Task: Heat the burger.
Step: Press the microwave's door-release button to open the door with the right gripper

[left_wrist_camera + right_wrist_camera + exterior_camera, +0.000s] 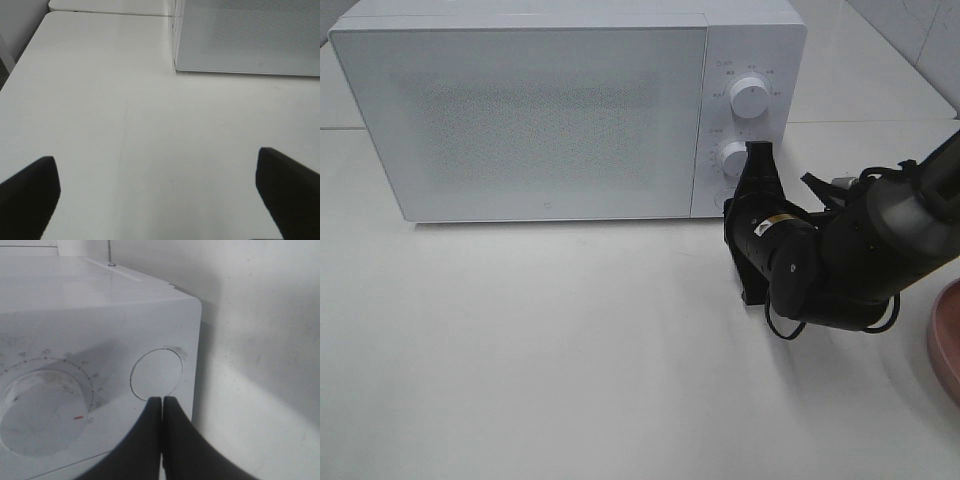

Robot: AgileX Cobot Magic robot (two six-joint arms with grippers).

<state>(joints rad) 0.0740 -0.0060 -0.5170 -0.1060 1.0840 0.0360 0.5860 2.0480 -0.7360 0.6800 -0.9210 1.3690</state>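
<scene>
A white, matte tabletop [570, 340] fills most of the high view. It is bare apart from a white microwave [540, 110] standing at its far side and the edge of a pink plate [945, 340] cut off at the right border. Pale wall tiles [920, 40] show in the far right corner. The microwave's door [520, 120] is shut, and nothing can be made out through its speckled grey window. To the right of the door is a control panel with an upper knob [749, 97] and a lower knob [733, 157]. The right end effector [758, 150] reaches in from the right on its black arm and points at the lower part of that panel. In the right wrist view its two fingers [175, 440] are pressed flat together with nothing between them. Their tips lie at the rim of a round button [156, 372] just beside the lower knob's dial, though whether they press on it cannot be told. The left end effector [155, 165] is spread wide and holds nothing. It hangs over bare tabletop, with the microwave's front left corner ahead of it. The burger shows in none of the views, so its place relative to either end effector cannot be told.
</scene>
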